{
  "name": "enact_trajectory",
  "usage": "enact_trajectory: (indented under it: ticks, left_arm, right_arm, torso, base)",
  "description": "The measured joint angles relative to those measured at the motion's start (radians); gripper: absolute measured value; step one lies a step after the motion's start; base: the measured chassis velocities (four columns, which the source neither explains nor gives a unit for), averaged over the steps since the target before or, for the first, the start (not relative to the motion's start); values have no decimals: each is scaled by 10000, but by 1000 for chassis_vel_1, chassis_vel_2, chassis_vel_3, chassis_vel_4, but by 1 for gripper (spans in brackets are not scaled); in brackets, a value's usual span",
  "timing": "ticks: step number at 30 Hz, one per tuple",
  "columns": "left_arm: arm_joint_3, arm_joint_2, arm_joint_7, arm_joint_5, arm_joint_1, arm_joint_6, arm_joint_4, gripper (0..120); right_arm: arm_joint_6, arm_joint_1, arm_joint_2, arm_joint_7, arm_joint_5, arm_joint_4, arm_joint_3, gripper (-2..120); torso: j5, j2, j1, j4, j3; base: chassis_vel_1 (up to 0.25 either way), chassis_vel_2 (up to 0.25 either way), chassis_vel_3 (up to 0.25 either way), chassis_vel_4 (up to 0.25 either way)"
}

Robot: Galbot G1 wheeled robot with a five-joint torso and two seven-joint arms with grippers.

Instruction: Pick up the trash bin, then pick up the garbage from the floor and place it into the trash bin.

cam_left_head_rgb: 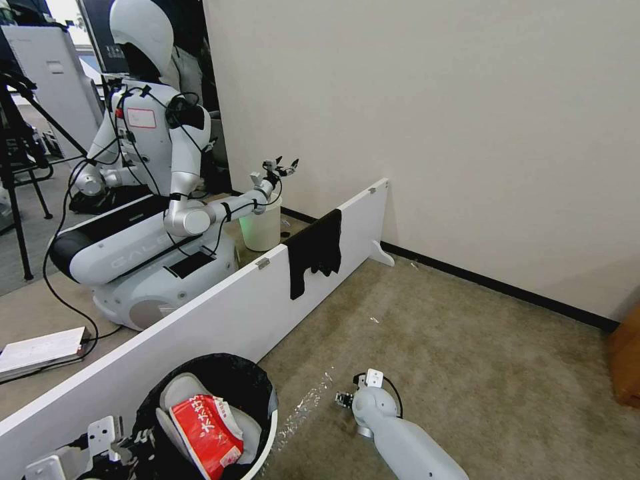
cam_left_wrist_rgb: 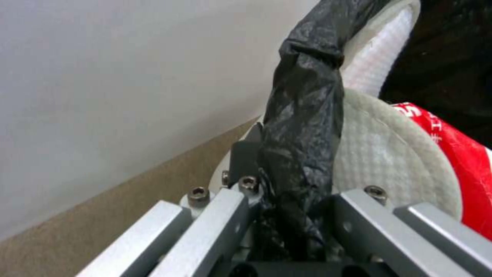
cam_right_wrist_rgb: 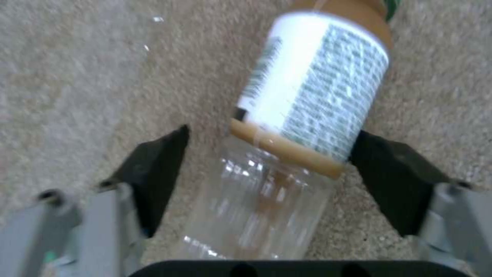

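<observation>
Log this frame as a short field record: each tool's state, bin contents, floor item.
left tool: shut on the trash bin, pinching its black-bagged rim
right tool: open, low over the carpet, fingers either side of the bottle
bin contents: white slipper, red snack packet
bottle: clear, white label, lying on the carpet

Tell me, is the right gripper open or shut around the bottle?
Open. The right gripper has a finger on each side of the bottle lying on the carpet, with gaps still showing.
</observation>
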Motion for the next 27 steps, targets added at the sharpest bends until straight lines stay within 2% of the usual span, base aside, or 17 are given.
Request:
enact_trajectory:
  ticks: [1,4,5,6,8,10,16,21,22,24,25,26,27]
  left_arm:
    - [0,0,0,0,0,0,0,1]
    - [4,4,6,0,0,-17,0,1]
    - [4,4,6,0,0,-17,0,1]
    - [6,7,6,0,0,-20,0,1]
    - [7,7,6,0,0,-24,0,1]
    - [22,-2,7,2,-5,-32,0,1]
    - [70,-29,0,60,1,-32,-1,1]
    - [129,-40,-26,104,60,-20,-58,1]
    - [182,-40,-48,102,86,1,-111,1]
    - [221,-39,-58,96,91,17,-133,1]
    - [270,-38,-74,69,92,41,-162,1]
    - [270,-38,-74,69,92,41,-162,1]
    - [343,-22,-163,-81,87,86,-204,1]
  right_arm:
    - [0,0,0,0,0,0,0,73]
    - [43,-2,8,-124,-146,-197,88,57]
    - [43,-2,8,-124,-146,-197,88,57]
    - [53,-23,-5,-146,-180,-213,118,51]
    - [69,-62,-35,-165,-203,-192,124,48]
    - [80,-170,-124,-165,-218,-62,131,39]
    - [69,-354,-308,27,-165,324,92,28]
    - [12,-618,-608,275,-40,908,-25,28]
    - [-30,-876,-928,458,21,1572,-97,28]
    - [-34,-1030,-1139,548,42,2053,-121,28]
    - [-15,-1263,-1487,675,59,2920,-123,28]
    - [-15,-1263,-1487,675,59,2920,-123,28]
    - [63,-1494,-1942,741,77,4000,-102,28]
  torso:
    - [0,0,0,0,0]
    - [0,0,0,0,0]
    - [0,0,0,0,0]
    - [-1,1,0,0,-1]
    - [-1,3,-1,1,-2]
    - [2,3,-2,2,-2]
    - [2,2,-2,2,-2]
    - [2,2,-1,0,0]
    - [2,1,0,-2,1]
    - [1,1,0,-2,1]
    - [2,1,0,-3,1]
    - [2,1,0,-3,1]
    - [4,0,-1,-1,0]
  base:
    - [0,0,0,0]
    - [0,0,0,0]
    - [0,0,0,0]
    - [0,0,0,0]
    - [0,0,0,0]
    - [0,0,0,0]
    - [0,0,0,0]
    - [0,0,0,0]
    - [0,0,0,0]
    - [0,0,0,0]
    - [0,0,0,0]
    - [0,0,0,0]
    - [0,0,0,0]
